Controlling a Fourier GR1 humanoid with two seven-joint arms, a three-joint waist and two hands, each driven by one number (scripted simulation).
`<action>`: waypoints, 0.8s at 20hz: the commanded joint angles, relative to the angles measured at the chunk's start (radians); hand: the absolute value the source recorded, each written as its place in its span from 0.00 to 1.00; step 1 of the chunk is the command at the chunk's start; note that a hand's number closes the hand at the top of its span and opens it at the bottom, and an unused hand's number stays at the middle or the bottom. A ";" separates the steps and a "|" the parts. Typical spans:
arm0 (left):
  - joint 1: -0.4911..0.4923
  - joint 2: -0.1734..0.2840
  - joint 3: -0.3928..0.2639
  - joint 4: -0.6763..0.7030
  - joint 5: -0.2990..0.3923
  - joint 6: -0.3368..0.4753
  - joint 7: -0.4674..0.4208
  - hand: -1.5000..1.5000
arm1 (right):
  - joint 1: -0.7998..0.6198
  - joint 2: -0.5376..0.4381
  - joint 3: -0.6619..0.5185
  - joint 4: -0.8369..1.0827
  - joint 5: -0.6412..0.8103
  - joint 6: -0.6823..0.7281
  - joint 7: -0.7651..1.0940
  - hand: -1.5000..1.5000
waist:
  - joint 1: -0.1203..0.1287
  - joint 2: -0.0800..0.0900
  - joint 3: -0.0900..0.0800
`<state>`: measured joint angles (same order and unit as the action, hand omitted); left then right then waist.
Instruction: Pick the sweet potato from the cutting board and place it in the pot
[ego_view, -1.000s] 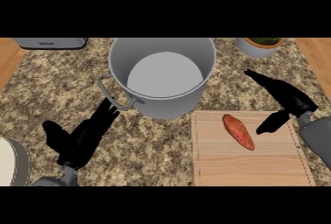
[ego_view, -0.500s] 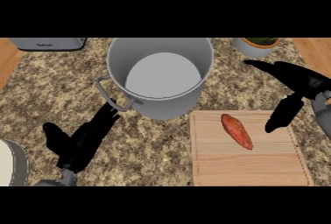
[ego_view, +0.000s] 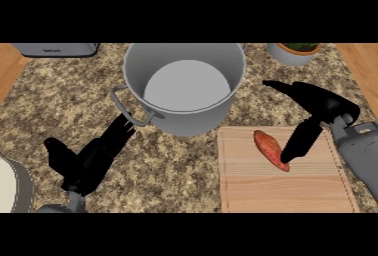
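Observation:
An orange sweet potato (ego_view: 269, 148) lies on the wooden cutting board (ego_view: 288, 187) at the lower right. A tall grey pot (ego_view: 184, 87) with side handles stands just up and left of the board. My right hand (ego_view: 317, 107) hangs over the board's upper right with fingers spread open; its thumb reaches down beside the sweet potato's right end, and I cannot tell whether it touches. My left hand (ego_view: 92, 157) rests open on the counter at the lower left, fingertips near the pot's left handle.
A small potted plant (ego_view: 297, 51) stands at the back right. A grey appliance (ego_view: 55, 48) sits at the back left. A white, dark-rimmed object (ego_view: 15, 187) shows at the left edge. Wooden strips border the speckled counter on both sides.
My right hand has moved up and then leftward over the board, its thumb now down beside the sweet potato. The left hand, pot and sweet potato have not moved.

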<state>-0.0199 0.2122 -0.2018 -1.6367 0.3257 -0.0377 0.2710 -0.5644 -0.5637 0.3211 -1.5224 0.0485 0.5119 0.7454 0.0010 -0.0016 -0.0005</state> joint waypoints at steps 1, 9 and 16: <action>-0.073 -0.065 0.000 0.067 -0.024 0.028 0.010 0.50 | 0.067 0.071 0.012 -0.017 0.066 -0.006 -0.017 0.00 | -0.002 0.002 0.000; -0.018 -0.099 -0.040 0.034 -0.101 0.033 -0.014 0.50 | 0.104 0.160 0.077 -0.064 0.251 -0.005 0.066 0.00 | -0.002 0.000 0.000; 0.017 -0.055 0.030 -0.100 -0.042 -0.004 0.089 0.50 | 0.099 0.170 0.037 0.062 0.401 0.024 -0.047 0.00 | 0.005 0.001 0.001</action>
<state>-0.0055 0.1567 -0.1908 -1.6593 0.2728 -0.0541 0.2941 -0.4420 -0.4480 0.3641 -1.4938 0.3889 0.5241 0.6861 0.0035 0.0000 -0.0001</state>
